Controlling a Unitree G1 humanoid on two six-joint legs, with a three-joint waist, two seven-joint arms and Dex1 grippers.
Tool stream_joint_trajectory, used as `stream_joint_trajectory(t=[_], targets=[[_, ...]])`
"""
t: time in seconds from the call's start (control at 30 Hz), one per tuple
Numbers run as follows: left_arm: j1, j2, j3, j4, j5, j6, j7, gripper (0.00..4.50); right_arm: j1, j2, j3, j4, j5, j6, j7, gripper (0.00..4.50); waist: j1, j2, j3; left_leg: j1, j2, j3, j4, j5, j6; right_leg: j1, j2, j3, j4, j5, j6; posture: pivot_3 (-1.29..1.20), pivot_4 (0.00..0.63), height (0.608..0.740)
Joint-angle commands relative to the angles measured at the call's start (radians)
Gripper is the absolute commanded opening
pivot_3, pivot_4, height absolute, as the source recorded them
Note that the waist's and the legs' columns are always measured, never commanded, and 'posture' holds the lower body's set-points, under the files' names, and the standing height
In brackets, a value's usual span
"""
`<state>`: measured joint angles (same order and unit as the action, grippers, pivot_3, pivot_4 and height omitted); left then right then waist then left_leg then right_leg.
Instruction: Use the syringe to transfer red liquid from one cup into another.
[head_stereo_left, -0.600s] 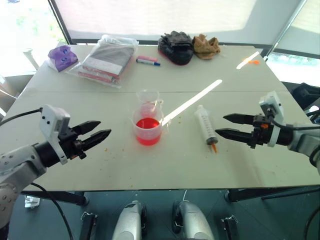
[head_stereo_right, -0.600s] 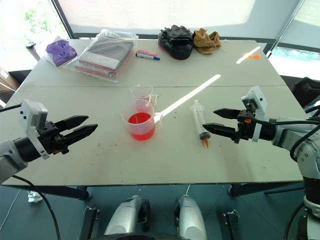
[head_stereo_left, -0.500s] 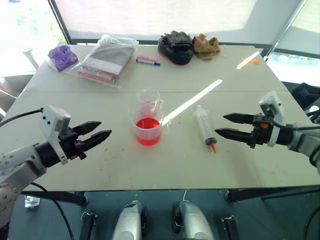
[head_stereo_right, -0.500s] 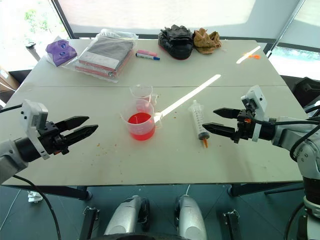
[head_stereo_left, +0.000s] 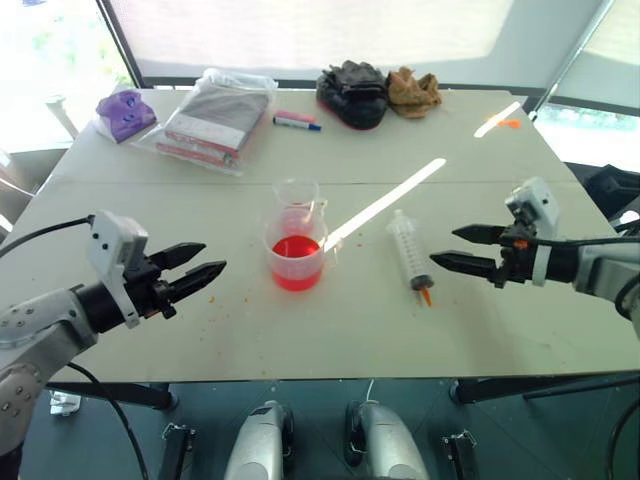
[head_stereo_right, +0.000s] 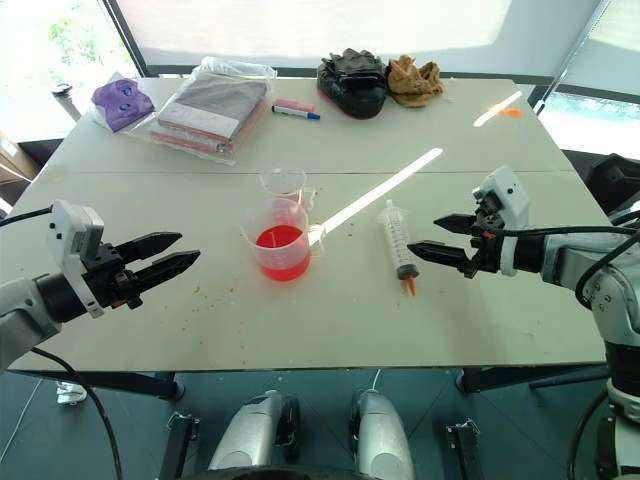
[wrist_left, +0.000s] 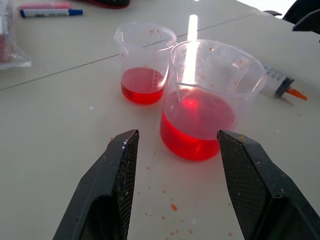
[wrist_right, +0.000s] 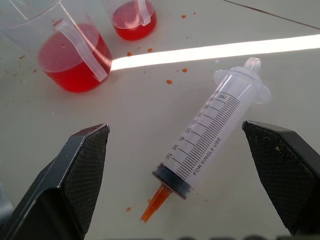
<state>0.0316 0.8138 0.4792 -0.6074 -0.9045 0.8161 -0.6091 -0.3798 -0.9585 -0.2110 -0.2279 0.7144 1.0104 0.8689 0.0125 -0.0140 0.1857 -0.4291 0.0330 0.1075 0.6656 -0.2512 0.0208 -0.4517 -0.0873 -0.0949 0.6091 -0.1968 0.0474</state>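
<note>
So, in your head view, the wide cup stands near the middle of the table, about a third full of red liquid. The narrow cup stands just behind it, on the far side, and looks to be touching it, with a shallow red layer at its bottom. The syringe lies flat to the right of the cups, well apart from them. Its long axis runs near to far, with the orange tip toward the near edge and slightly right, and the flanged end pointing away. Your left gripper hovers left of the wide cup, fingers apart and empty. Your right gripper hangs just right of the syringe's tip end, jaws wide apart, nothing held. Along the far edge you have a purple pouch, a bagged pack, a marker and two cloth bundles.

Next, your left wrist view: the wide cup sits beyond the spread fingers, the narrow cup beyond it, and red specks dot the table around them.

Lastly, your right wrist view: the syringe lies between the widely spread fingers, touching neither. Its barrel looks empty, and the two cups stand beyond it.
</note>
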Motion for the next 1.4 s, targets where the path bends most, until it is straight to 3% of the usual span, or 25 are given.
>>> stream_joint_trajectory(t=[0.03,0.2,0.3,0.47,0.73,1.03,1.2,1.4], targets=[[-0.009,0.001,0.000,-0.016,-0.006,-0.022,-0.009,2.58,-0.027,-0.016,-0.014,-0.007,-0.005,-0.020,0.008,4.45,0.000,0.000,0.000,0.000,0.000,0.000,0.000,0.000,0.000,0.000,0.000,0.000,0.000,0.000,0.000,0.00,0.150,0.740],[-0.023,0.006,-0.009,-0.002,0.004,-0.029,-0.015,2.58,-0.096,0.006,-0.014,0.023,0.027,0.054,-0.029,4.45,0.000,0.001,0.000,0.000,0.000,0.000,0.000,0.000,0.000,-0.001,0.000,0.000,0.000,0.000,0.000,0.00,0.150,0.740],[-0.097,0.049,-0.044,0.061,0.050,-0.073,-0.078,2.58,-0.295,0.016,0.067,0.106,-0.010,0.151,-0.085,4.45,-0.006,0.002,0.001,0.000,0.000,0.001,0.000,0.000,0.000,-0.002,0.000,0.000,0.001,0.000,0.000,0.00,0.150,0.740],[-0.354,0.104,-0.146,0.242,0.091,-0.121,-0.206,2.58,-0.703,0.118,0.248,0.433,-0.113,0.382,-0.172,4.45,-0.008,0.002,0.001,-0.005,0.001,0.001,0.000,0.001,0.000,-0.009,0.003,0.000,0.003,0.003,-0.004,0.00,0.150,0.740],[-0.495,0.087,-0.202,0.296,0.138,-0.167,-0.249,2.58,-0.969,0.223,0.453,0.789,-0.236,0.449,-0.103,4.45,-0.005,0.002,0.001,-0.017,-0.001,0.004,0.000,0.004,0.002,-0.018,0.005,0.000,0.004,0.004,0.004,0.00,0.150,0.740],[-0.394,0.000,-0.161,0.152,0.112,-0.152,-0.127,2.58,-1.011,0.256,0.748,0.957,-0.381,0.340,0.142,4.45,-0.011,0.002,0.001,-0.015,-0.001,0.004,0.002,0.002,0.005,-0.015,0.004,0.001,0.004,0.005,0.008,0.00,0.150,0.740],[-0.360,-0.025,-0.156,0.120,0.120,-0.162,-0.083,2.58,-1.006,0.342,0.781,1.044,-0.424,0.323,0.201,4.45,-0.025,0.002,0.001,-0.013,-0.001,0.003,0.002,0.004,0.002,-0.015,0.006,0.001,0.007,0.005,0.007,0.00,0.150,0.740],[-0.345,-0.049,-0.173,0.094,0.139,-0.169,-0.045,2.58,-1.001,0.481,0.741,1.239,-0.515,0.199,0.160,4.45,-0.029,0.002,0.001,-0.012,0.000,0.002,0.002,0.005,0.001,-0.015,0.006,0.001,0.009,0.005,0.007,0.00,0.150,0.740]])
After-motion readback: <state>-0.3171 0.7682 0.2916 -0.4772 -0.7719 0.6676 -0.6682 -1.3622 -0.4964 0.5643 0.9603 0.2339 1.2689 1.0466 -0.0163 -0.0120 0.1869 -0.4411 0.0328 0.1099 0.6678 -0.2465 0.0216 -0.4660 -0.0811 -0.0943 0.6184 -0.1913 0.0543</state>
